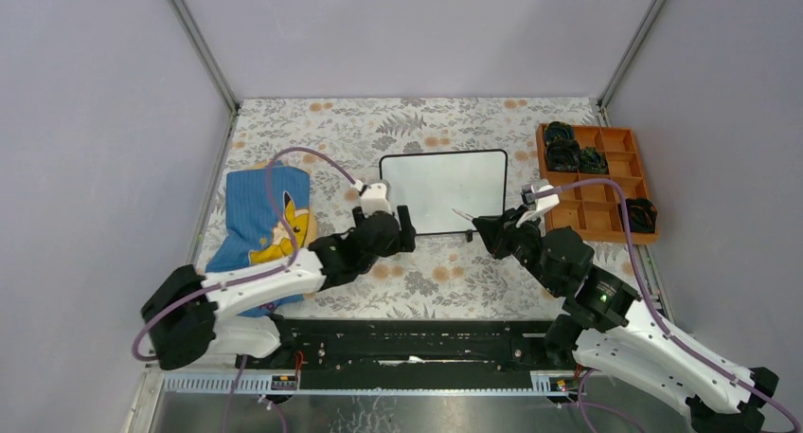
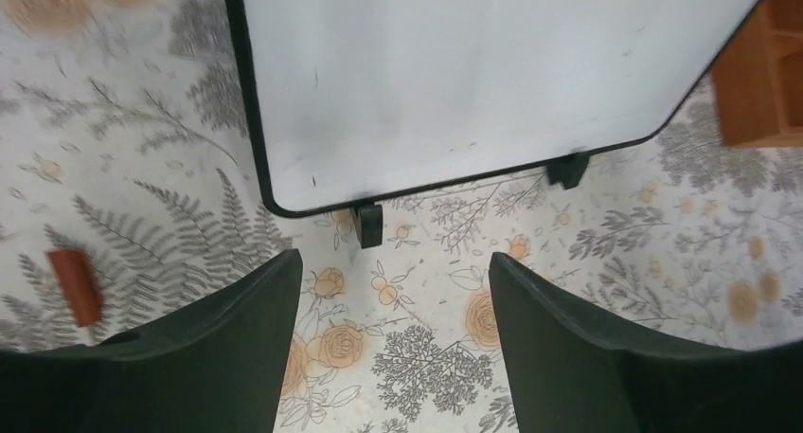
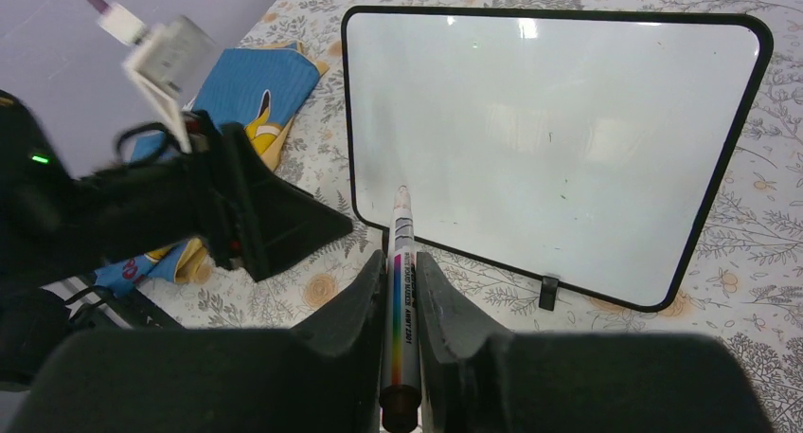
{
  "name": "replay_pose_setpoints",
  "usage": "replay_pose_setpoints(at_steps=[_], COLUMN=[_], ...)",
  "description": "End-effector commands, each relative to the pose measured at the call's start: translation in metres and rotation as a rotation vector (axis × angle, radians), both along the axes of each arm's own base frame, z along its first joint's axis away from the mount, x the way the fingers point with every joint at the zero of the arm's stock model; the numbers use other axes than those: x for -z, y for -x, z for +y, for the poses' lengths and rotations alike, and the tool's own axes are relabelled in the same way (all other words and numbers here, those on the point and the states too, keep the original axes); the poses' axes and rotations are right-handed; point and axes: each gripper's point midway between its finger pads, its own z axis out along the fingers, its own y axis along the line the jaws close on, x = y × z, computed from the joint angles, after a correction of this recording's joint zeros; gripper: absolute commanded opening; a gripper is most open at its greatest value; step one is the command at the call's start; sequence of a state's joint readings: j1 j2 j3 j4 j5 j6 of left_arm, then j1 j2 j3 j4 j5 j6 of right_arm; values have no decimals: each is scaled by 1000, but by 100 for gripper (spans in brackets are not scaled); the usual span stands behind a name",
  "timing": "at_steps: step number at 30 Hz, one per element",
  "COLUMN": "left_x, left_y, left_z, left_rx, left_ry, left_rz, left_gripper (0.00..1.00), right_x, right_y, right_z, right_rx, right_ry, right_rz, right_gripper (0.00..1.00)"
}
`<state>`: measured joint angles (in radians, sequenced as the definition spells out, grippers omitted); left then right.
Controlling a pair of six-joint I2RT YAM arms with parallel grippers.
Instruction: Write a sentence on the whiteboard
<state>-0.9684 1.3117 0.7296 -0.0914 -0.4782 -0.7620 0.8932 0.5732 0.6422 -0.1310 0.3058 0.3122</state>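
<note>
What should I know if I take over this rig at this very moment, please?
Left end effector: open, empty, by the near left corner of the whiteboard.
Right end effector: shut on the marker, with its tip pointing at the board's near left area. I cannot tell if it is touching.
A small red object, perhaps the cap, lies on the table left of the board.
Done: marker in hand.
Left: the board is blank, so the whole sentence.
</note>
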Motion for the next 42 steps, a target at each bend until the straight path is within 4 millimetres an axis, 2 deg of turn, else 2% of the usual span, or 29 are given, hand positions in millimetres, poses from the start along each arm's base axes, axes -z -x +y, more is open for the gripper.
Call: replay_pose_setpoints(at_steps=[1,3,7,10,15,17,19,22,25,30,35,42], left_x=[-53,-81,-119,-130,-151,-152,-142,-131,-126,-117,-112,-84], left_y=[-8,-16,-33,-40,-46,-52,-64,-81,-88,-90,-84,-89], left_z=[25,34,53,61,53,53,53,59,67,80,73,71], left_rx=[45,76,184,277,366,392,366,294,318,433,591,602], left_ry=[-74,-34,128,241,389,424,418,423,439,570,697,713], left_rz=[-156,-213,-260,-264,-388,-412,-395,-379,-401,-389,-380,-350], left_gripper=[82,84,87,88,92,93,94,96,96,94,84,79], right_x=[-26,-26,-29,-30,-32,-33,-33,-35,-39,-43,-45,-46], right_y=[-2,-3,-4,-5,-6,-6,-6,-5,-3,-1,1,1], right_z=[-1,0,6,10,22,25,27,30,30,30,33,35], right_rx=[14,12,-2,-16,-52,-65,-73,-89,-98,-109,-123,-125], right_ry=[-42,-37,-43,-47,-57,-57,-58,-64,-73,-82,-91,-97], right_rz=[-47,-46,-49,-51,-54,-55,-55,-59,-65,-71,-65,-62], right_gripper=[0,0,0,0,0,0,0,0,0,0,0,0])
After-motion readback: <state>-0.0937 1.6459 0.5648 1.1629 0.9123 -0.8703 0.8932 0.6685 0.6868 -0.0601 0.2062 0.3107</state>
